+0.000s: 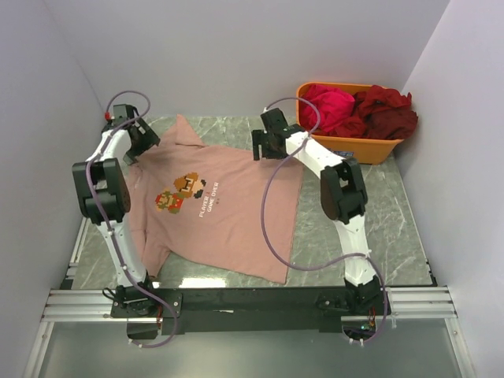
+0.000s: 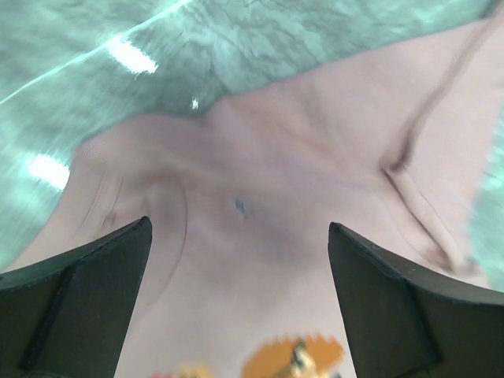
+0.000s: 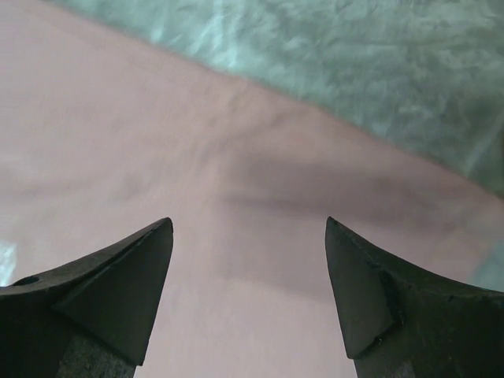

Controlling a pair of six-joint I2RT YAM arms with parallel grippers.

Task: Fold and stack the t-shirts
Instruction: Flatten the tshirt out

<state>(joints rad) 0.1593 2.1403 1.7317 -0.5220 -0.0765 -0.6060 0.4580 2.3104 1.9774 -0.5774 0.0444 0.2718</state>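
1. Top view: the salmon-pink t-shirt (image 1: 228,213) lies spread flat on the tabletop (image 1: 394,220), pixel print (image 1: 181,193) facing up, neck toward the left and hem toward the right. The left pincer (image 1: 146,146) hangs over the far shoulder area. The right pincer (image 1: 264,146) hangs over the far long edge, nearer the hem. Both have their fingers apart and hold nothing. A magenta t-shirt (image 1: 329,106) and a dark red t-shirt (image 1: 386,110) sit bunched in the orange tub (image 1: 354,148) at the far right corner, not yet folded. The step in hand looks like pinching the far edge to fold it toward the near side. Both arms should lift and travel together so the fold line runs straight.

2. Left wrist view: the left pincer (image 2: 239,228) is wide open, with pink cloth (image 2: 315,157) between and below its fingers. Bare tabletop (image 2: 157,47) shows just beyond the shirt's edge, and a raised seam (image 2: 417,197) runs off to the right. The fingers should drop at the edge itself and take one layer. Soft cloth may slide out of a shallow bite.

3. Right wrist view: the right pincer (image 3: 248,224) is also spread and empty, over smooth cloth (image 3: 118,142). The shirt's edge runs diagonally ahead, with tabletop (image 3: 378,63) beyond it. It needs to reach slightly forward to straddle that edge. Closing where it hangs would probably pucker the middle of the panel rather than catch the border.
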